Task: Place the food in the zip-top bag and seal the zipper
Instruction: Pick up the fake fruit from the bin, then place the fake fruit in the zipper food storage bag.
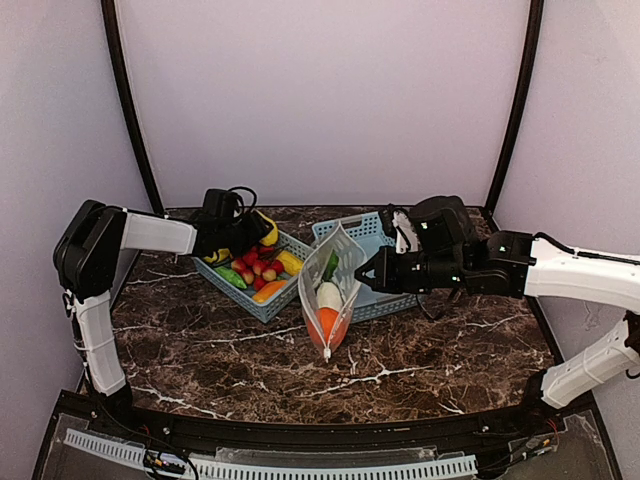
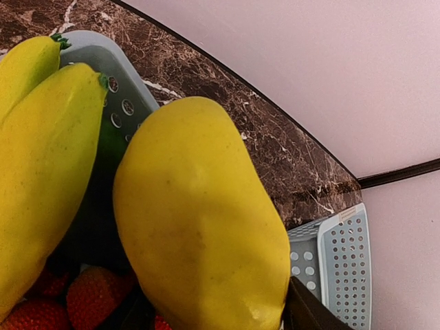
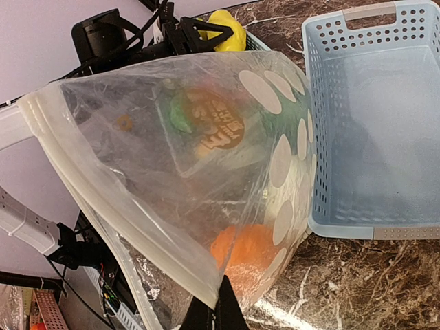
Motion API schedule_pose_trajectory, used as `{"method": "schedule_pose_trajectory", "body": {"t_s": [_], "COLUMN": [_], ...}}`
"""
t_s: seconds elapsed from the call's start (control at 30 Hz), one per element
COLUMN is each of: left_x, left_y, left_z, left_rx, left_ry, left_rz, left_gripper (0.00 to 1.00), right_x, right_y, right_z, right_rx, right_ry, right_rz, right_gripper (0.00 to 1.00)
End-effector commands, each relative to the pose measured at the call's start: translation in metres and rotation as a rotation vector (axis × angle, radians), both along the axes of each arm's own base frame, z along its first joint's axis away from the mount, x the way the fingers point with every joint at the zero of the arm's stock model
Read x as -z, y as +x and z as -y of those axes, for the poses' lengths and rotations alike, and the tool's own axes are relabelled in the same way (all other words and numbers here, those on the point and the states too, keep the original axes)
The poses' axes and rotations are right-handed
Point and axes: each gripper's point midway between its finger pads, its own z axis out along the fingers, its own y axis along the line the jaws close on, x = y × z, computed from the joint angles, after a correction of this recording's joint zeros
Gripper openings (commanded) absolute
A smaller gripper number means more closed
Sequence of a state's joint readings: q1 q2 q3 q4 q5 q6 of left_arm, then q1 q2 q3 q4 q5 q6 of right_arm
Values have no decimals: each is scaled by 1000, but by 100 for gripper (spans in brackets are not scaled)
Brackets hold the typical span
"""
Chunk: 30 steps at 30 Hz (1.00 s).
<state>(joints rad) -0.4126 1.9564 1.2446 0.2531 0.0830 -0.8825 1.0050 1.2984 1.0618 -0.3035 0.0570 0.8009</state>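
Two claws on one marbled table (image 1: 200, 350). Step judged: loading the bag, with sealing not yet begun.

1. Full basket (image 1: 228, 285). Sits beneath the left claw (image 1: 255, 235) and holds red, green, orange and yellow pieces.
2. Empty basket (image 1: 395, 305). Lies just beside and under the right claw (image 1: 362, 277).
3. Bag (image 1: 340, 255). The right claw is clamped together on its edge and holds it up just ahead of the fingers, mouth agape towards the left claw. Its low end appears to rest on the table. Inside are an orange piece (image 1: 328, 322), a white piece (image 1: 329, 295) and a green piece (image 1: 330, 267).
4. Yellow fruit (image 2: 206, 220). It sits between the left claw's fingers, which straddle it. Whether they press on it cannot be told.
5. Zipper strip (image 3: 103, 185). It is unsealed and runs along the mouth above the right claw. No slider can be made out.

Next move, judged: grip the yellow fruit firmly, lift it out of the basket and carry it rightward to the bag mouth, which is well apart from the left claw. Release it inside while the right claw holds the mouth up.
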Motion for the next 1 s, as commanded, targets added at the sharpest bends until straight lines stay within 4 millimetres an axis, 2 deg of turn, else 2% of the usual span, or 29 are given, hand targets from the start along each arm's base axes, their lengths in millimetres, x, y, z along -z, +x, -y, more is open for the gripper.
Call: {"method": "schedule_pose_trajectory", "body": {"t_s": [0.0,0.1,0.17,0.2,0.23,0.27,0.3,0.33,0.47,0.6,0.67,0.7,0.73,0.77,0.8,0.87,0.97], "left_x": [-17,-35,-55,-53,-63,-59,-68,-62,-74,-95,-120,-120,-132,-133,-145,-154,-168], "left_y": [-6,-11,-19,-24,-28,-34,-39,-46,-74,-113,-138,-152,-162,-175,-190,-217,-248], "left_z": [-2,-4,-6,-7,-8,-9,-10,-11,-14,-4,2,9,12,20,27,39,55], "left_rx": [11,26,41,50,60,71,82,99,163,289,359,411,444,500,547,633,731], "left_ry": [-18,-16,-19,-15,-12,-6,-3,9,11,15,16,11,12,2,2,5,-30], "left_rz": [27,64,102,99,120,110,131,123,156,247,317,311,348,342,379,403,434], "left_gripper": [59,58,58,58,58,58,57,57,57,57,57,57,57,57,57,57,57], "right_x": [-16,-16,-15,-16,-16,-17,-18,-17,-19,-20,-21,-21,-21,-21,-21,-21,-19], "right_y": [7,6,7,7,7,7,7,7,8,9,9,9,9,10,10,10,11], "right_z": [2,2,2,1,1,1,1,0,0,-2,-2,-2,-3,-3,-4,-5,-7], "right_rx": [19,18,19,17,16,14,13,11,8,4,2,0,0,-1,-3,-6,-9], "right_ry": [32,31,30,31,30,31,31,29,30,29,30,29,28,28,27,26,24], "right_rz": [34,34,35,35,36,38,41,41,45,48,49,50,51,52,54,52,46], "right_gripper": [0,0,0,0,0,0,0,0,0,0,0,0,0,0,0,0,0]}}
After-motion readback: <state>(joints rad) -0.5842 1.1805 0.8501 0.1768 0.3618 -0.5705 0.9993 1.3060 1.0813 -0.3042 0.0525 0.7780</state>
